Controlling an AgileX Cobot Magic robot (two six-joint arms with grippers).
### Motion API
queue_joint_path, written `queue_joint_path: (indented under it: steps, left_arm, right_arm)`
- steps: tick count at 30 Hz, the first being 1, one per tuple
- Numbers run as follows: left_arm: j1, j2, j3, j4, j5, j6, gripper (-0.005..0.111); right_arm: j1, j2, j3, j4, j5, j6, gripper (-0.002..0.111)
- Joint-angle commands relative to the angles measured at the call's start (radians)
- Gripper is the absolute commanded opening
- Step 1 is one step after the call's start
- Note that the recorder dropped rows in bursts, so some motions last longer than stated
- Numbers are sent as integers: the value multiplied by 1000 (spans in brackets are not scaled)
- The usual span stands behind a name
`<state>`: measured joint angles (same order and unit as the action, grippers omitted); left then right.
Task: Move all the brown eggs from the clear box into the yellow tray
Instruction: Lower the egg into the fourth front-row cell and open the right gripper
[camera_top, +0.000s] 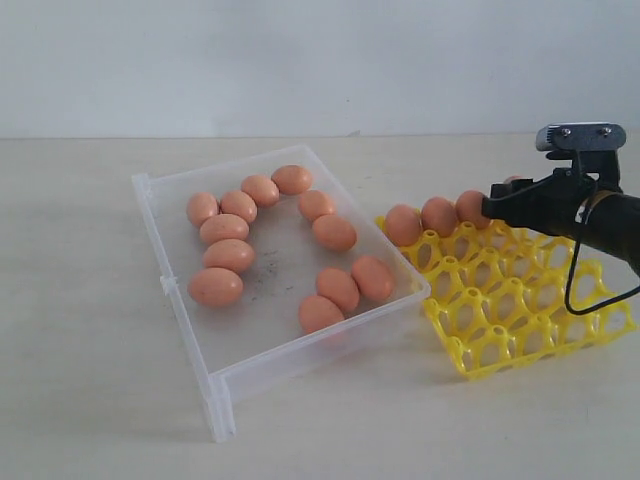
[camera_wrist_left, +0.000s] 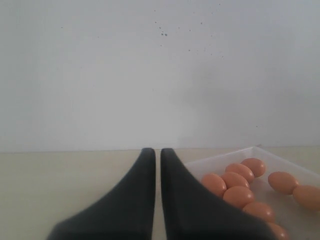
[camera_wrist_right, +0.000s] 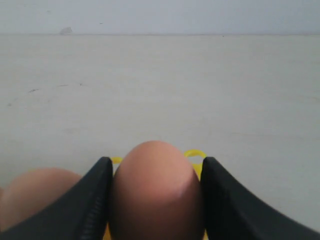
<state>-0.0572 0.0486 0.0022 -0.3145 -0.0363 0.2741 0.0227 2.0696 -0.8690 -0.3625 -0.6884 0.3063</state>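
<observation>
Several brown eggs (camera_top: 229, 256) lie in the clear box (camera_top: 222, 388) at the middle of the table. Right of it stands the yellow tray (camera_top: 500, 322), with three eggs (camera_top: 439, 215) side by side in its far row. My right gripper (camera_top: 497, 207) is over that row beside the third egg, shut on a brown egg (camera_wrist_right: 155, 195) that fills the space between its fingers (camera_wrist_right: 85, 205). Yellow tray posts (camera_wrist_right: 194, 154) show just behind this egg. Whether the egg rests in a cup is hidden. My left gripper (camera_wrist_left: 157, 151) is shut and empty, high above the table, well left of the box.
The box's low right wall (camera_top: 300, 350) and its corner (camera_top: 420, 290) lie close against the tray's left side. Bare table spreads left of the box and in front of both. A plain white wall stands behind the table.
</observation>
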Motion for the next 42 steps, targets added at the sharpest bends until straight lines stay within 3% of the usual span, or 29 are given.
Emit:
queue_joint_path:
  steps: [1, 6, 14, 21, 25, 42]
  left_arm:
    - [-3, 4, -2, -5, -16, 5, 4]
    - [-3, 4, -2, -5, -16, 5, 4]
    - [-3, 4, -2, -5, -16, 5, 4]
    - [-3, 4, -2, -5, -16, 5, 4]
    - [-3, 4, -2, -5, -16, 5, 4]
    - [-3, 4, -2, -5, -16, 5, 4]
  right_arm:
    - [-2, -2, 0, -60, 87, 15, 0]
    - [-2, -2, 0, -167, 60, 98, 0]
    - [-2, -2, 0, -176, 57, 121, 2]
    - [-2, -2, 0, -180, 80, 123, 42]
    - [-2, -2, 0, -203, 82, 156, 52]
    - [-2, -38, 0, -210, 97, 166, 53]
